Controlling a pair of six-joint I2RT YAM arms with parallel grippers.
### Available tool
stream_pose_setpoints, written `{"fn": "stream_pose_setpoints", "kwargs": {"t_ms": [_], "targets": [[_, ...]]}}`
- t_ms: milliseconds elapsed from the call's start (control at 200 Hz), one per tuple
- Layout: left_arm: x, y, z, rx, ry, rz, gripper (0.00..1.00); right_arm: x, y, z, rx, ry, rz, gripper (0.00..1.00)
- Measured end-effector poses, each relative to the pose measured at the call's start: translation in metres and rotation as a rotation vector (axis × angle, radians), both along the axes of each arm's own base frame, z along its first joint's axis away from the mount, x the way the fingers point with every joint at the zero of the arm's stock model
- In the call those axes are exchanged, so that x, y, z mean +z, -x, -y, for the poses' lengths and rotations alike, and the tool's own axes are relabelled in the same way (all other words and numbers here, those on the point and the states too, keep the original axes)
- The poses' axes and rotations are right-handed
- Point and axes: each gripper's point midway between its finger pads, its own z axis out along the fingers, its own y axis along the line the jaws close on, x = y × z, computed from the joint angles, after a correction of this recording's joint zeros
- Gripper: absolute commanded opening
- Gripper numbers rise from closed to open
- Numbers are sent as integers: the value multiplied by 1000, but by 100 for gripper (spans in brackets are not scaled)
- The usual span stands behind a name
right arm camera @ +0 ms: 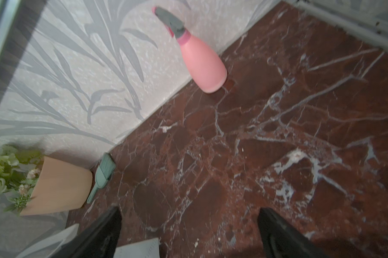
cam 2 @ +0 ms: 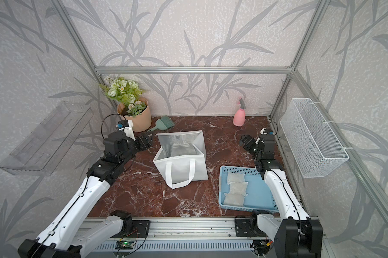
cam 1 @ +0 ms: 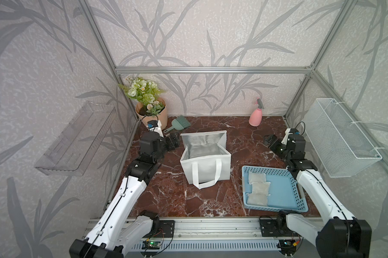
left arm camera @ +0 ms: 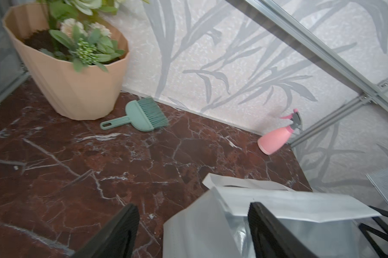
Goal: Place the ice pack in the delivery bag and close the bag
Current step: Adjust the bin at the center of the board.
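Between the wide-parted jaws of the left gripper point(left arm camera: 193, 206) an edge of the delivery bag point(left arm camera: 211, 225) is seen, unclamped. The right gripper point(right arm camera: 189, 211) is spread wide over marble point(right arm camera: 233, 156). Ice packs point(cam 1: 259, 188) are lodged in the blue tray point(cam 1: 282, 192), lower right in both top views.

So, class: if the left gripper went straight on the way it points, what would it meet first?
Probably the delivery bag: the left gripper points at its raised flap side, though depth is unclear.
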Motion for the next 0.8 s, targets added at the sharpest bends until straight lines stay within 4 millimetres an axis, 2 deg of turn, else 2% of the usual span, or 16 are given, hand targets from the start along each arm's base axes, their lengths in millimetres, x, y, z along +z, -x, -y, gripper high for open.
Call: {"fn": "stream_pose_setpoints", "kwargs": {"t_ms": [75,160,235,295,400,510,650,800], "targets": [[5,2,21,-50,-1,-13,80,-17,7,-7,24,5,-79,99],[1,3,40,-88,-14,-47,79,-29,16,-8,34,19,-144,99],[-9,2,55,-110,-29,-90,77,-35,23,-6,36,33,-194,99],[-20,2,63,-122,-52,-139,77,-31,25,-9,78,46,-200,99],[-38,1,67,-110,-91,-215,72,-18,20,-12,96,19,-185,99],[-49,4,65,-90,-128,-271,66,-10,16,-13,84,-101,-170,99],[-51,8,63,-81,-155,-300,49,-10,18,-10,60,-233,-158,99],[-53,13,66,-98,-170,-324,30,-12,29,-12,79,-222,-213,99]]}}
